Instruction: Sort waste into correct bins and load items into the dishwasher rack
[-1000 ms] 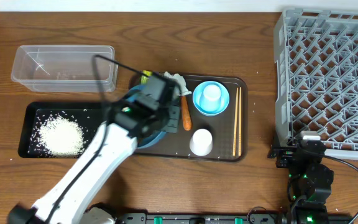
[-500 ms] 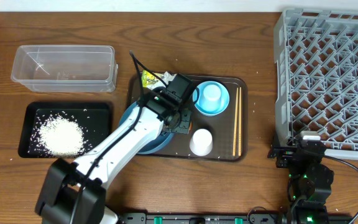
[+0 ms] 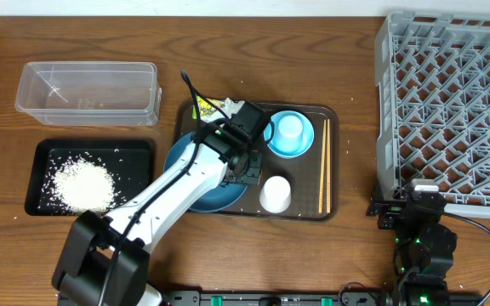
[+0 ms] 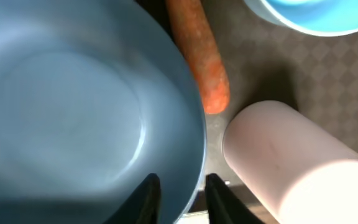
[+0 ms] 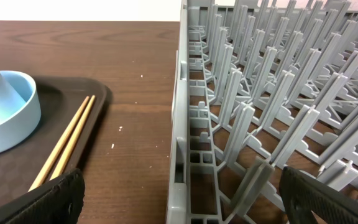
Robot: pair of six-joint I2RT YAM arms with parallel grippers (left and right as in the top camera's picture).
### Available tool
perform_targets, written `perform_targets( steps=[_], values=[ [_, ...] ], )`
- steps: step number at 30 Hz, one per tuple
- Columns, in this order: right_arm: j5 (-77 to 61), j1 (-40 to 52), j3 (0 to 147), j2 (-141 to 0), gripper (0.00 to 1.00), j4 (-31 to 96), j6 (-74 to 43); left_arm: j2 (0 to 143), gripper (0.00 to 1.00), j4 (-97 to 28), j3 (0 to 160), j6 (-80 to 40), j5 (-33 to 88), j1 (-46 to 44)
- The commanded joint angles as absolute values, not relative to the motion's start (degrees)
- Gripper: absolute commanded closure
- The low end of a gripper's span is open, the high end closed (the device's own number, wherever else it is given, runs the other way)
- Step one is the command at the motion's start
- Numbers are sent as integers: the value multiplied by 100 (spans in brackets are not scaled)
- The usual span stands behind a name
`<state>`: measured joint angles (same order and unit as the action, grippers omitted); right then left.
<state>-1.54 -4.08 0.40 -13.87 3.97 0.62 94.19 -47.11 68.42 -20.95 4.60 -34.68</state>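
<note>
The dark blue plate (image 3: pixel 196 174) lies on the left part of the brown serving tray (image 3: pixel 334 115). My left gripper (image 3: pixel 247 167) is at its right rim; in the left wrist view the two fingers (image 4: pixel 182 198) are opening at the plate's rim (image 4: pixel 73 106). The orange carrot (image 4: pixel 197 56) lies right beside the plate, next to a white cup (image 4: pixel 284 162) standing upright. The light blue bowl (image 3: pixel 300 144) holds another white cup (image 3: pixel 290 127). The chopsticks (image 3: pixel 324 166) lie at the tray's right. My right gripper (image 5: pixel 179 193) is open and empty by the grey rack (image 3: pixel 449 102).
The yellow-green wrapper (image 3: pixel 205 108) and white tissue (image 3: pixel 230 104) lie at the tray's back left. The clear tub (image 3: pixel 88 92) stands at the back left. The black tray (image 3: pixel 134 153) in front of it holds white rice (image 3: pixel 82 184). The rack wall (image 5: pixel 180 124) is close to my right gripper.
My left arm came down over the tray and the gripper settled on the plate's right rim, covering the carrot from above. The plate shifted slightly right. The right arm has not moved.
</note>
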Motion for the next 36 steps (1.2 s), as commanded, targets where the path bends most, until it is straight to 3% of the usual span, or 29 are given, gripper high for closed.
perform_targets(
  steps=[1,4,9,13,15,20,25,30,35,36],
  values=[
    [-176,-447,32,-1380,1,412,5,8943,63,-4921,7218,-2132,436,-3422],
    [-176,-447,32,-1380,1,414,3,8538,40,-5210,7290,-2171,-36,-3234],
    [-176,-447,32,-1380,1,414,3,7712,36,-5535,7306,-2460,-217,-2320],
    [-176,-447,32,-1380,1,412,3,7035,12,-5732,7303,-2477,-220,-1164],
    [-176,-447,32,-1380,1,414,3,6792,7,-5830,7303,-2480,-217,-567],
    [-172,-447,32,-1380,1,410,5,6539,3,-6206,7299,-2626,-217,338],
    [-346,-447,32,-1380,1,344,-191,6560,2,-6276,7299,-2624,-220,550],
    [-1874,-445,32,-1380,1,43,-2414,6558,1,-6274,7299,-2624,-217,550],
    [-2248,-445,32,-1378,1,-878,-5581,6558,1,-6276,7299,-2624,-217,550],
    [-2252,-445,32,-1380,1,-974,-5747,6558,1,-6276,7299,-2624,-217,550]
  ],
)
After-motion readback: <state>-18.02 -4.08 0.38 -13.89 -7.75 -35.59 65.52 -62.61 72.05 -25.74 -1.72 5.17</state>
